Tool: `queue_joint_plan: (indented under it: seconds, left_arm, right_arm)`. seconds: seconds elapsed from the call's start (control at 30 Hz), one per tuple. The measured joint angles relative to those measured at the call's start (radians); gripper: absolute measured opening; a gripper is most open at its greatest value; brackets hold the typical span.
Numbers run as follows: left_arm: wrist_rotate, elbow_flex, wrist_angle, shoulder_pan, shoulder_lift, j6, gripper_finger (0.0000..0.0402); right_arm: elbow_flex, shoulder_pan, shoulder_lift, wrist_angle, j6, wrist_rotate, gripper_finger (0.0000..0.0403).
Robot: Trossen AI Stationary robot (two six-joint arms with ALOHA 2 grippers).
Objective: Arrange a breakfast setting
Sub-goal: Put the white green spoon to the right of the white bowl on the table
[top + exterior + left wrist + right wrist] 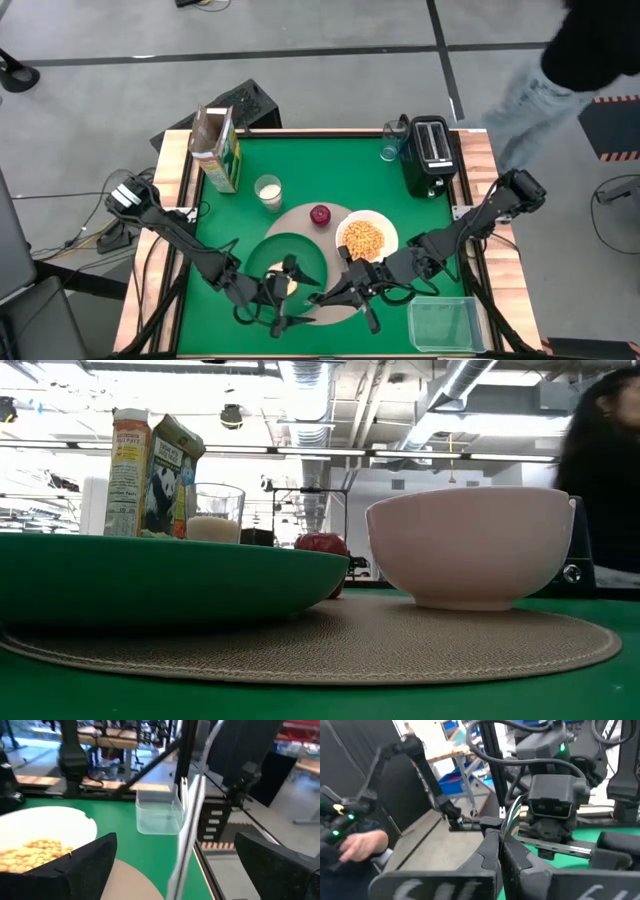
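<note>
1. High view. Green desk point(330, 165). Round beige placemat point(330, 225) at centre front, carrying the dark green plate point(285, 248) and the white bowl point(366, 237), which is filled with cereal. Red apple point(320, 214) on the mat's far edge, between plate and bowl. Milk glass point(267, 190) just beyond the mat; green-yellow cereal box point(217, 148) upright at the far left corner. Black toaster point(429, 155) at the far right, a blue cup point(391, 147) beside it. Clear plastic container point(445, 322) at the front right corner. Left claw point(293, 287) over the plate's front edge. Right claw point(335, 296) just beside it, over the mat's front. A person point(560, 70) stands beyond the far right corner.

2. Low view. Plate and bowl stand side by side on the mat, apart; apple, glass and box behind them. No claws visible.

3. Left wrist view. Left claw's 2 fingers point(85, 865) are spread wide. The metal spoon point(187, 825) stands upright between them, touching neither. Bowl to one side, container beyond.

4. Right wrist view. Right claw point(501, 851) is closed on the spoon's handle, spoon bowl upward. A person's hand point(362, 845) shows off the desk.
</note>
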Motion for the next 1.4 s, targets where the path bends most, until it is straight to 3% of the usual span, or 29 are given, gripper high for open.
queue_joint_plan:
  seconds: [0.17, 0.57, 0.87, 1.23, 1.4]
  left_arm:
    - [0.012, 0.03, -0.049, 0.001, 0.02, -0.001, 0.0338]
    - [0.011, 0.03, -0.087, 0.001, 0.016, 0.0, 0.0139]
    - [0.013, 0.03, -0.089, 0.0, 0.016, 0.028, 0.0018]
    - [0.03, 0.03, -0.103, -0.001, 0.01, 0.022, 0.0019]
    - [-0.08, 0.031, -0.224, -0.024, -0.034, -0.013, 0.0019]
  right_arm:
    - [0.0, 0.003, 0.0, -0.005, -0.001, -0.003, 0.0021]
    - [0.0, 0.007, -0.002, -0.011, -0.019, -0.004, 0.0021]
    - [0.0, 0.007, -0.002, -0.014, -0.016, -0.004, 0.0022]
    - [0.0, -0.017, -0.002, -0.017, 0.031, -0.004, 0.0043]
    - [0.0, 0.0, -0.011, -0.034, 0.026, 0.016, 0.006]
